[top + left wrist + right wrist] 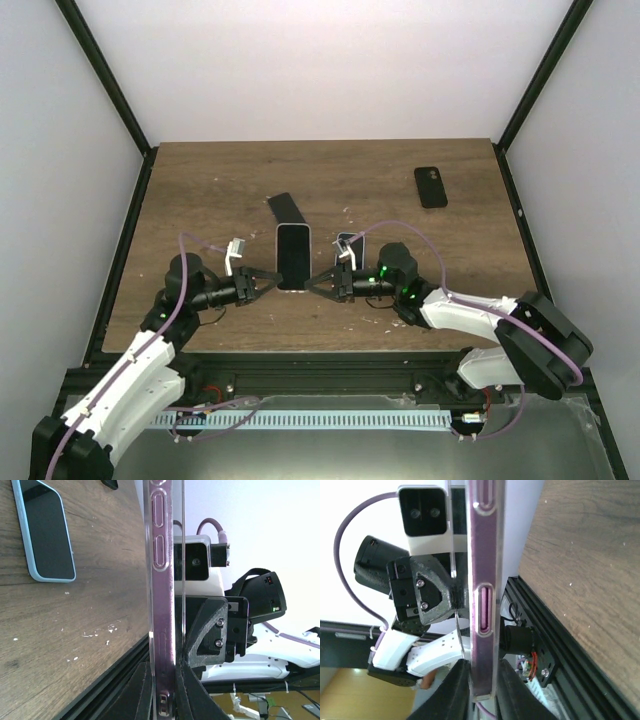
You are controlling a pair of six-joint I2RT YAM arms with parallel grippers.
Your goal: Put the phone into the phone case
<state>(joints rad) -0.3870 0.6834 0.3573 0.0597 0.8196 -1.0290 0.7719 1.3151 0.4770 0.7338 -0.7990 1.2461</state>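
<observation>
Left hand (pixel 272 282), right hand (pixel 314 285) clamp phone case (pixel 293 255) between them.

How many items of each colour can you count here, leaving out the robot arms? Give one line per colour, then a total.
Black: 2, the black phone and the black slab
Light blue: 1, the light blue phone
Clear: 1, the clear case
Purple: 1, the purple phone
Total: 5
</observation>
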